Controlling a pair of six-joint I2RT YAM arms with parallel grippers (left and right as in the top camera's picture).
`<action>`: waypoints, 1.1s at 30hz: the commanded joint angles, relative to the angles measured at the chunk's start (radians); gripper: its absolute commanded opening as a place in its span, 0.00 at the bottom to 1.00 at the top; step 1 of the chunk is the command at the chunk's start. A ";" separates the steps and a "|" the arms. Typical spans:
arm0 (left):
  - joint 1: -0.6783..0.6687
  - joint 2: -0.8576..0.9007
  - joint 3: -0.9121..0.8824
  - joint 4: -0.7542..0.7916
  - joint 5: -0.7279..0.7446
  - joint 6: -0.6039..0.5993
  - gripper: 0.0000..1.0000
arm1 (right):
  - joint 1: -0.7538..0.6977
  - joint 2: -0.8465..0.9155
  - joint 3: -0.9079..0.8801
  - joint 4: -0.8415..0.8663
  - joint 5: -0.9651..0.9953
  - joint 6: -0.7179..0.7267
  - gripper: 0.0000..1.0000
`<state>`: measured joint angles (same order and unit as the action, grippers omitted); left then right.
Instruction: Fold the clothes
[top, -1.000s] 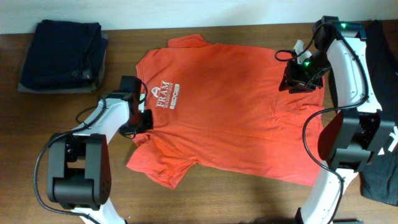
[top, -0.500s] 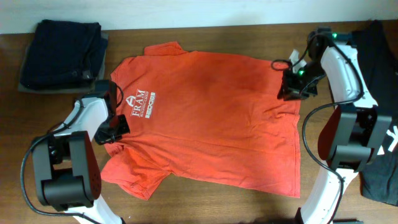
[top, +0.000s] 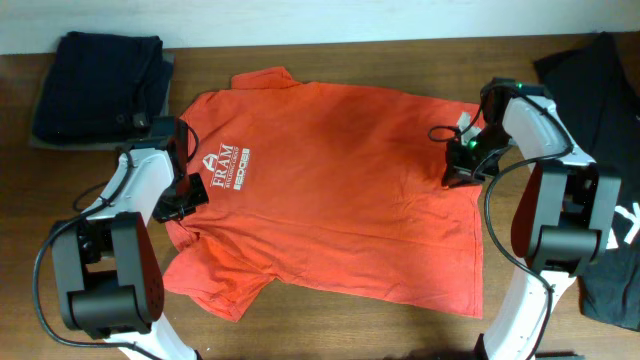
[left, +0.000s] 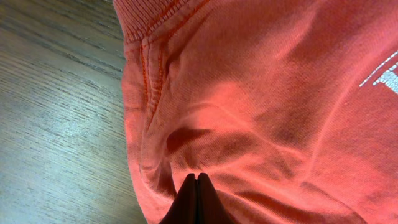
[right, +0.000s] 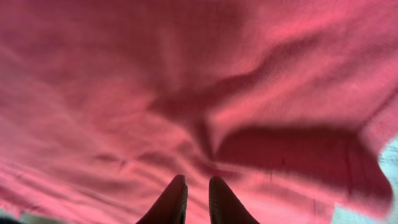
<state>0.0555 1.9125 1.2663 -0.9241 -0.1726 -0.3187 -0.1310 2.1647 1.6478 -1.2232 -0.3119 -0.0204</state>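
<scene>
The clothes, one red-orange T-shirt (top: 330, 190), lie spread flat across the table with white lettering (top: 228, 165) on the chest at the left. My left gripper (top: 185, 198) sits on the shirt's shoulder, beside the collar. In the left wrist view its fingertips (left: 196, 178) are pressed together, and folds of the shirt (left: 261, 106) run into them. My right gripper (top: 458, 170) is coming down just inside the shirt's right edge. In the right wrist view its jaws (right: 198, 182) stand a narrow slit apart, with a crease of the shirt (right: 186, 81) running into the slit.
A stack of dark folded garments (top: 100, 85) sits at the back left corner. A black T-shirt (top: 600, 70) lies at the right edge, behind the right arm. Bare wooden table (top: 350, 335) shows in front of the shirt and to its left (left: 56, 124).
The shirt has slid left along with my left gripper and now lies flatter. My right gripper has moved toward the front and a little left along the shirt's edge, its jaws narrowing.
</scene>
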 joint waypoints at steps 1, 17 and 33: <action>-0.002 -0.034 0.016 -0.002 0.000 -0.018 0.01 | 0.006 -0.002 -0.036 0.038 0.022 0.011 0.19; -0.001 -0.034 0.016 -0.002 0.000 -0.017 0.01 | 0.004 0.004 -0.095 0.221 0.199 0.059 0.21; -0.001 -0.034 0.016 -0.001 0.000 -0.018 0.01 | -0.124 0.005 -0.108 0.369 0.220 0.063 0.17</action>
<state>0.0555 1.9110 1.2663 -0.9241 -0.1726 -0.3187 -0.2382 2.1605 1.5623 -0.8803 -0.1467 0.0338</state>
